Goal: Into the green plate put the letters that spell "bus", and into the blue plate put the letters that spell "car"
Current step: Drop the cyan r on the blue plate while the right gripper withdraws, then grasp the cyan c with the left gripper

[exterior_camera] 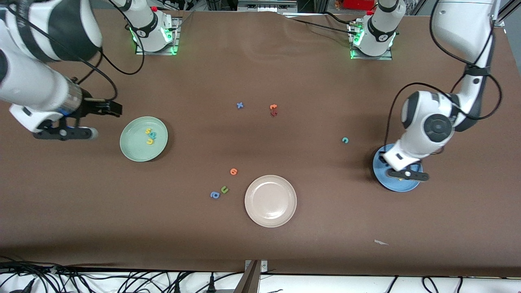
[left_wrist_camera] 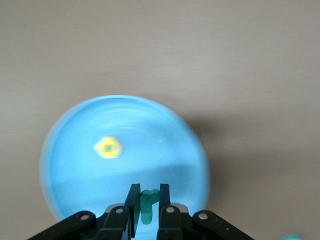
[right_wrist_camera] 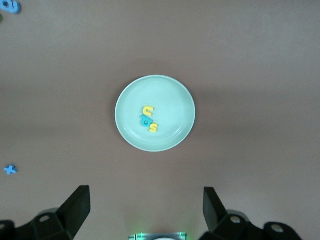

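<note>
The green plate [exterior_camera: 132,150] [right_wrist_camera: 131,97] holds a yellow s [exterior_camera: 148,131] [right_wrist_camera: 153,128], a teal b [exterior_camera: 152,135] [right_wrist_camera: 146,120] and a yellow u [exterior_camera: 150,141] [right_wrist_camera: 148,110]. My right gripper [exterior_camera: 116,109] [right_wrist_camera: 145,205] hangs open and empty, up over the table beside that plate, toward the right arm's end. My left gripper [left_wrist_camera: 146,192] is shut on a teal r [left_wrist_camera: 146,206] just above the blue plate [exterior_camera: 391,186] [left_wrist_camera: 150,130]. A yellow a [left_wrist_camera: 108,147] lies in that plate. A teal c [exterior_camera: 345,140] lies on the table near the blue plate.
A cream-white plate [exterior_camera: 270,200] sits near the front middle. Close to it lie an orange letter [exterior_camera: 233,171], a green u [exterior_camera: 224,189] and a blue a [exterior_camera: 214,195]. A blue x [exterior_camera: 240,105] and orange and dark red letters [exterior_camera: 273,110] lie mid-table.
</note>
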You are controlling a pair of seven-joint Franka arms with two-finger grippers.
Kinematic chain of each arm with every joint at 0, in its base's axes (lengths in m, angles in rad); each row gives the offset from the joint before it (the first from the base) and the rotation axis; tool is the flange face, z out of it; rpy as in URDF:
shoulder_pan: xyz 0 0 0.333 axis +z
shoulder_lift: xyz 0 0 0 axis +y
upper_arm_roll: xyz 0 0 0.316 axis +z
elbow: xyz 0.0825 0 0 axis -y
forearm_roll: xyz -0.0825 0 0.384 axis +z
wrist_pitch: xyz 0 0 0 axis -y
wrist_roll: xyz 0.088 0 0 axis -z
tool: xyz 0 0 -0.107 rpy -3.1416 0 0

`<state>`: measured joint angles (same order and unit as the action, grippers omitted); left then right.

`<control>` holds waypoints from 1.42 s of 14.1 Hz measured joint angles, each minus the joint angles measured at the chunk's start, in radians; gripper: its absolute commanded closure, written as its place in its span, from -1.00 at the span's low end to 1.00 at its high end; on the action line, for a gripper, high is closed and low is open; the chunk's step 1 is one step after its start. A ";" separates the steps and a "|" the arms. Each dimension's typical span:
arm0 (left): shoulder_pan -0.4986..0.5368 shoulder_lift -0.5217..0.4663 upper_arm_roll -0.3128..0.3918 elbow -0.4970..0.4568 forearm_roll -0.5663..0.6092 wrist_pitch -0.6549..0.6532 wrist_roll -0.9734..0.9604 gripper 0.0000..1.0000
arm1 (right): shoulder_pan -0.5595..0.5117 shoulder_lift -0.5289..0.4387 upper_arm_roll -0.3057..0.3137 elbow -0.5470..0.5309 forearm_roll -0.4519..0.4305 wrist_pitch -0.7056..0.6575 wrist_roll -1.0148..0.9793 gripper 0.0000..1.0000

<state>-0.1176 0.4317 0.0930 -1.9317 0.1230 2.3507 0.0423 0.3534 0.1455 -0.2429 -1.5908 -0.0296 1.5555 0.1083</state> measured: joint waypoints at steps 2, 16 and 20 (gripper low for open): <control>0.021 0.009 0.028 0.001 0.000 0.000 0.075 -1.00 | -0.129 -0.104 0.051 -0.087 -0.002 0.059 -0.002 -1.00; -0.181 0.040 -0.076 -0.222 -0.144 0.213 -0.057 -0.90 | -0.337 -0.215 0.229 -0.129 0.001 0.056 -0.073 -1.00; -0.182 0.019 -0.079 -0.267 -0.144 0.219 -0.057 -0.46 | -0.337 -0.207 0.229 -0.128 0.001 0.058 -0.073 -1.00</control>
<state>-0.2994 0.4510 0.0142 -2.1983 -0.0206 2.5696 -0.0149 0.0160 -0.0619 -0.0140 -1.7189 -0.0286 1.6139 0.0355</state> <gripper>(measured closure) 0.123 0.000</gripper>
